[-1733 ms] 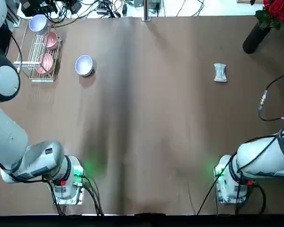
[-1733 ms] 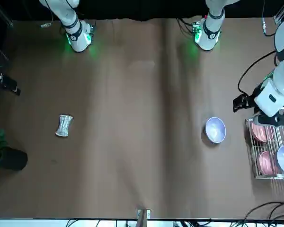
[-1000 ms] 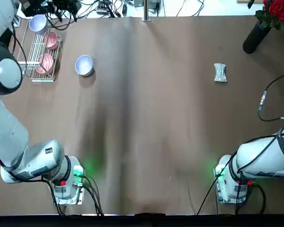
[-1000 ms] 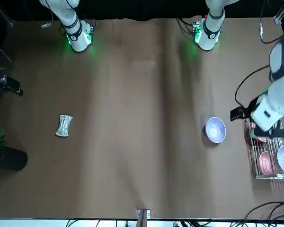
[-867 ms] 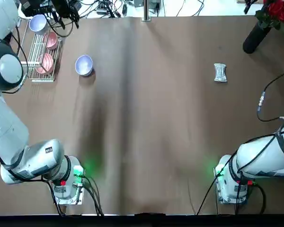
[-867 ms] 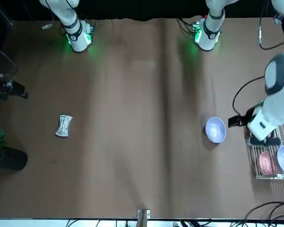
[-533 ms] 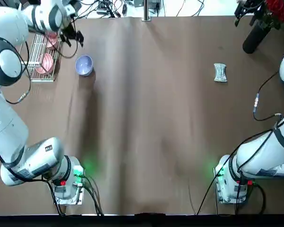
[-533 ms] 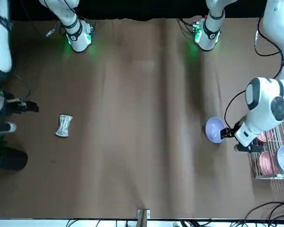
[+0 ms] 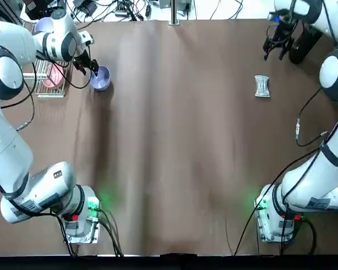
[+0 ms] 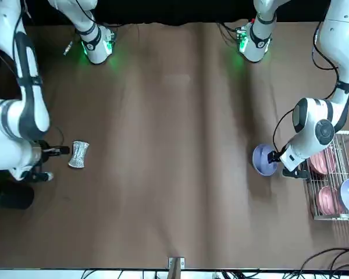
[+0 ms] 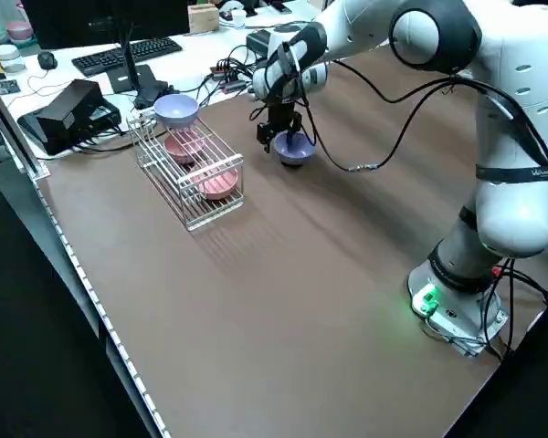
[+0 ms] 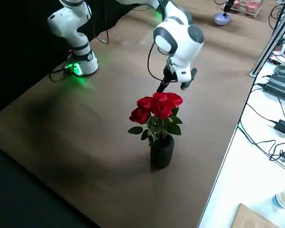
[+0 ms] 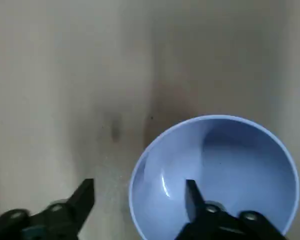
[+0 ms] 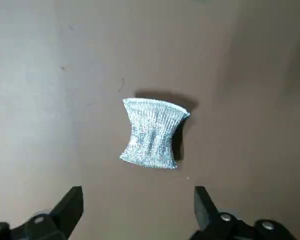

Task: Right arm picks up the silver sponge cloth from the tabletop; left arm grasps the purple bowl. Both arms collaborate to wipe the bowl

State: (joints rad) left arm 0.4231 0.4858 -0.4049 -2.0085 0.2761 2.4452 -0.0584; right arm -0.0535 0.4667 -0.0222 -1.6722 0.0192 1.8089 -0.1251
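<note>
The left arm (image 9: 11, 146) reaches beside the wire rack (image 11: 190, 221), its gripper (image 13: 141, 182) released at the purple bowl (image 13: 215, 175). The two fingers stand wide apart, one over the bowl's pale inside and the other outside the rim. The bowl sits upright on the tabletop (image 9: 174, 140), just to the robot's right of the rack.

Well apart from the rack, toward the robot's right, the silver sponge cloth (image 14: 152, 132) lies on the tabletop, its ribbed, shiny body pinched at the waist. The right arm (image 9: 327, 169) bends over that side, its gripper (image 14: 139, 188) also released, fingers spread and holding nothing, slightly farther from the rack than the cloth is.

Red roses (image 12: 157, 105) with green leaves fill a dark ribbed vase (image 12: 162, 153) near the right gripper, across the tabletop from the rack. The rack itself carries pink bowls (image 11: 219, 183) inside its wire frame and another lavender bowl (image 11: 176, 109) on top. Past the rack, a black monitor (image 11: 64, 20) and keyboard (image 11: 126, 57) occupy a white desk (image 11: 178, 66), along with dark cables. A small dark label (image 9: 57, 174) marks the left arm on the robot's side of the rack, its print too small to read.
</note>
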